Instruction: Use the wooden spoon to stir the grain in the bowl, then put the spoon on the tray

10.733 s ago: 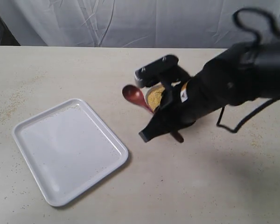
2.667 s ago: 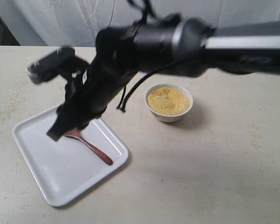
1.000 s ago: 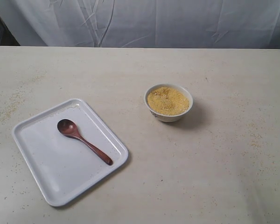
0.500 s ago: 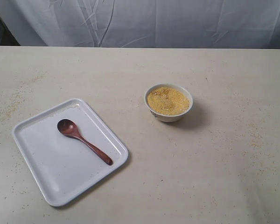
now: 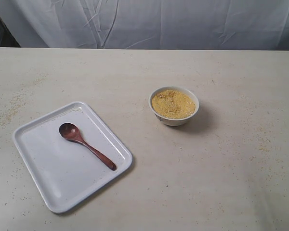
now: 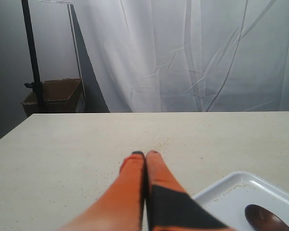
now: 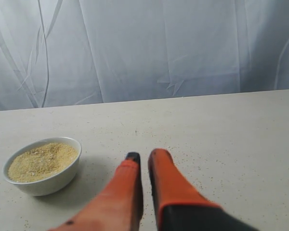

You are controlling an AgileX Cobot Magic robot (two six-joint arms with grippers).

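Note:
The wooden spoon (image 5: 89, 148) lies flat on the white tray (image 5: 53, 173) at the front left, its round end toward the back left. The small white bowl (image 5: 174, 120) stands apart, right of the tray, filled with yellow grain (image 5: 173, 104). Neither arm shows in the exterior view. My left gripper (image 6: 145, 154) is shut and empty, held above the table beside a corner of the tray (image 6: 231, 192), where the spoon's (image 6: 267, 219) round end shows. My right gripper (image 7: 145, 155) is shut with nothing in it, a short way from the bowl (image 7: 48, 183) of grain (image 7: 41, 161).
Loose grains (image 5: 12, 108) are scattered over the pale table (image 5: 207, 183), mostly at the left. A white curtain (image 5: 144, 24) hangs behind the far edge. A cardboard box (image 6: 53, 96) on a dark stand sits beyond the table in the left wrist view.
Earlier the right arm carried the spoon from the bowl to the tray and let it go. The arm has since left the exterior view. Nothing has moved in the last second.

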